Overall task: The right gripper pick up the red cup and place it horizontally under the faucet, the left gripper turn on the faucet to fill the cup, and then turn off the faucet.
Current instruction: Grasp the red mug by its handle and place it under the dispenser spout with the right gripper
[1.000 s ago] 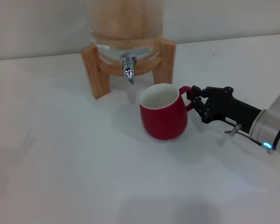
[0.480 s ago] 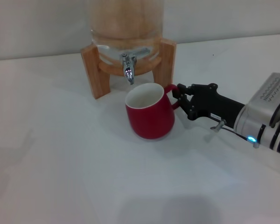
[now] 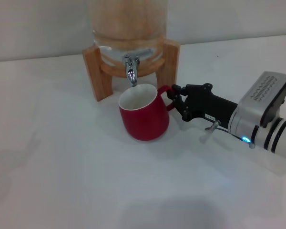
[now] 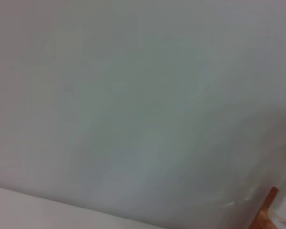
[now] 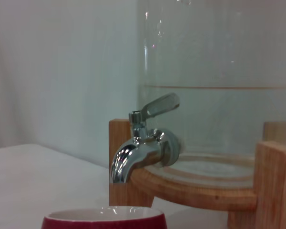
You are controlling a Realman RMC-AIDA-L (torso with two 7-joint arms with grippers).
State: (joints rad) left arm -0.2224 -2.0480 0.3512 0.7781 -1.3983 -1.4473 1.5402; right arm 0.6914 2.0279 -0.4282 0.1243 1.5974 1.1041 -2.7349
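Observation:
The red cup (image 3: 143, 117) stands upright with its white inside showing, its rim just below and in front of the faucet (image 3: 131, 71). The chrome faucet sticks out of the glass dispenser jar (image 3: 128, 24) on a wooden stand (image 3: 96, 71). My right gripper (image 3: 174, 98) is shut on the red cup's handle from the right side. In the right wrist view the faucet (image 5: 142, 145) is close, with the cup's rim (image 5: 105, 218) below it. My left gripper is out of view.
The white table (image 3: 62, 167) spreads wide in front and to the left. A pale wall stands behind the jar. The left wrist view shows only the wall, a strip of the table and a corner of the wooden stand (image 4: 267, 213).
My right gripper has carried the red cup to the left and slightly back, from just right of the faucet to under the faucet's spout.

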